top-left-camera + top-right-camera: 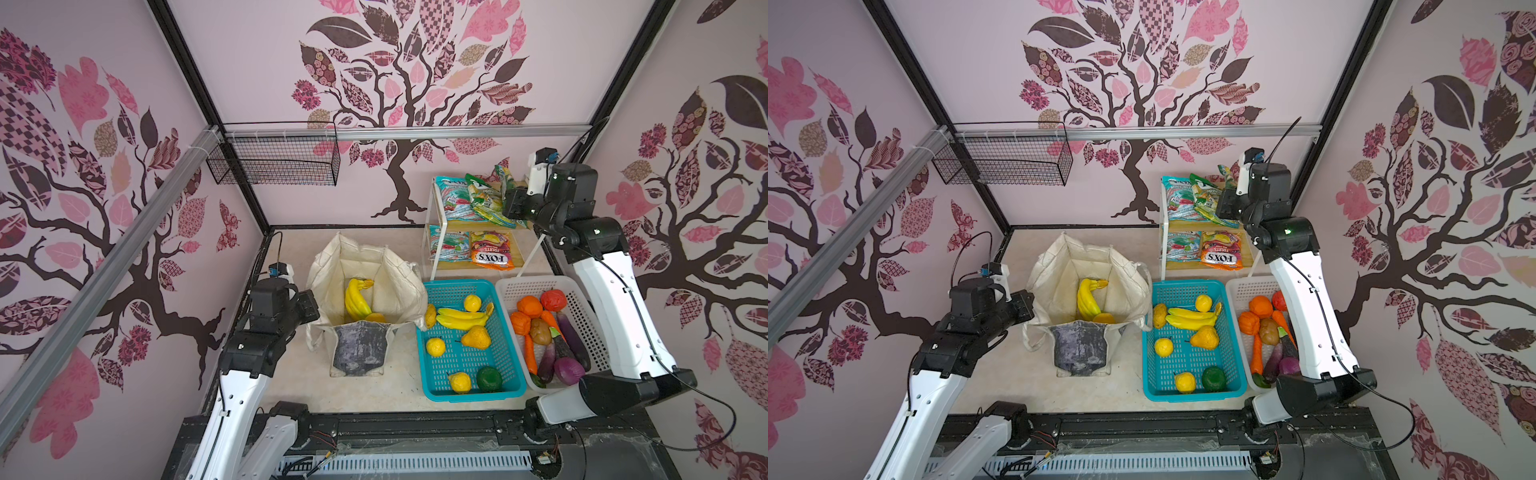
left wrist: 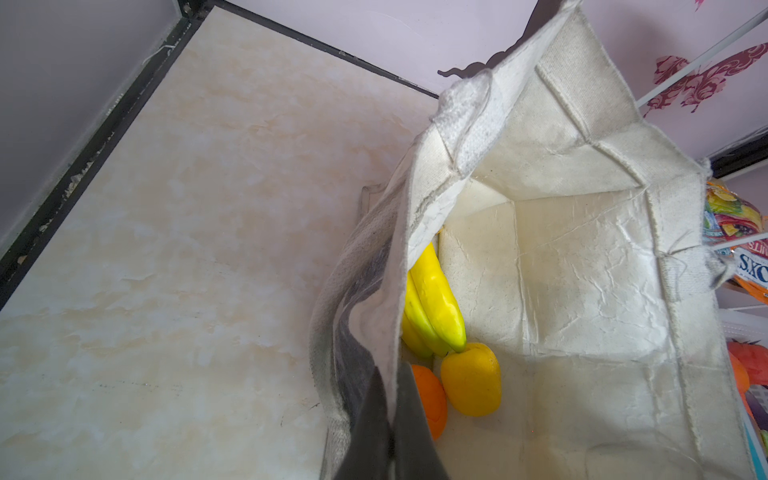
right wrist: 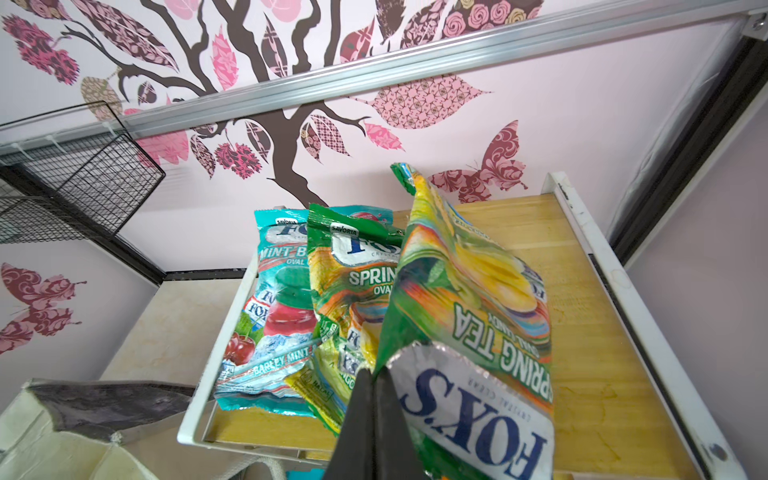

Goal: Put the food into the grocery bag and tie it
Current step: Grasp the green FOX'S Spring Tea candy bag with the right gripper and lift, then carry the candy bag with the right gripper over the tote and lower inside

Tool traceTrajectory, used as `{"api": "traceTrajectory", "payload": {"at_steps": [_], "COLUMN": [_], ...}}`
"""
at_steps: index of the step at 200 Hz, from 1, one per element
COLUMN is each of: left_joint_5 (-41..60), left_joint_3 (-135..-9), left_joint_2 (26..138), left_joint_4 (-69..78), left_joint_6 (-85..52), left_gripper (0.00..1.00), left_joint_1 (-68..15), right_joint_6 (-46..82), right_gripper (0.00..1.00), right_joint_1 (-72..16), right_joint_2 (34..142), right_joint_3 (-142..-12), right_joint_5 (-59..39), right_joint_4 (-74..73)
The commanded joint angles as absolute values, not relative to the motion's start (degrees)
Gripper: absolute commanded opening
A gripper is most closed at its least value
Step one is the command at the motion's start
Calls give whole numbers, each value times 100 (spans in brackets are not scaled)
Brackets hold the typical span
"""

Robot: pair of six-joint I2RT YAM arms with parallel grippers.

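Observation:
The cream grocery bag [image 1: 399, 274] [image 1: 1129, 274] stands open left of centre. Inside it lie yellow bananas [image 1: 355, 299] [image 2: 436, 299], a yellow fruit [image 2: 471, 380] and an orange piece [image 2: 430, 399]. My left gripper [image 2: 392, 395] [image 1: 311, 305] is shut on the bag's left rim. At the back right, my right gripper [image 3: 374, 376] [image 1: 509, 203] is shut on the corner of a green FOX'S packet [image 3: 469, 291] [image 1: 503, 178], which is raised on end above the shelf's top board. A teal packet [image 3: 278, 307] and another green packet [image 3: 353, 282] lie beside it.
A white two-level shelf [image 1: 432, 232] holds more packets below [image 1: 492, 249]. A teal basket [image 1: 457, 361] with bananas and yellow fruit and a white basket [image 1: 582, 307] with vegetables stand right of the bag. A black wire basket [image 1: 278, 158] hangs on the back rail.

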State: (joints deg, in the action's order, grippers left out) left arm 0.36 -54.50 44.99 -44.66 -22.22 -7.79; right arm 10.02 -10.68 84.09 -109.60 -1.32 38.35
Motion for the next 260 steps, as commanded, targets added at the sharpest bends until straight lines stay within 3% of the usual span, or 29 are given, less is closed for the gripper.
{"api": "traceTrajectory", "payload": {"at_steps": [1, 52, 149, 210, 260], "left_joint_5": [73, 84, 104, 82, 46], "left_joint_3": [-5316, -5316, -5310, -5304, -5318], "left_joint_2": [4445, 4424, 4367, 4309, 4346], "left_joint_4": [-4325, -4319, -4315, -4315, -4339], "left_joint_6": [-2160, -2167, -2177, -2169, -2159], "left_gripper": [0, 0, 0, 0, 0], "left_joint_1": [-773, -769, -767, -765, -775], "right_joint_6": [1099, 1196, 1714, 2448, 2182], "right_gripper": [0, 0, 0, 0, 0], "right_joint_1": [-1064, -1063, -1067, -1111, -2702], "right_joint_2": [8003, 7936, 7090, 6673, 6766], "right_joint_3": [-11275, -11509, -11268, -10457, -10050], "right_joint_5": [-388, -550, -2456, -3489, -2585], "right_joint_4": [3586, 3769, 3772, 3241, 3313]}}
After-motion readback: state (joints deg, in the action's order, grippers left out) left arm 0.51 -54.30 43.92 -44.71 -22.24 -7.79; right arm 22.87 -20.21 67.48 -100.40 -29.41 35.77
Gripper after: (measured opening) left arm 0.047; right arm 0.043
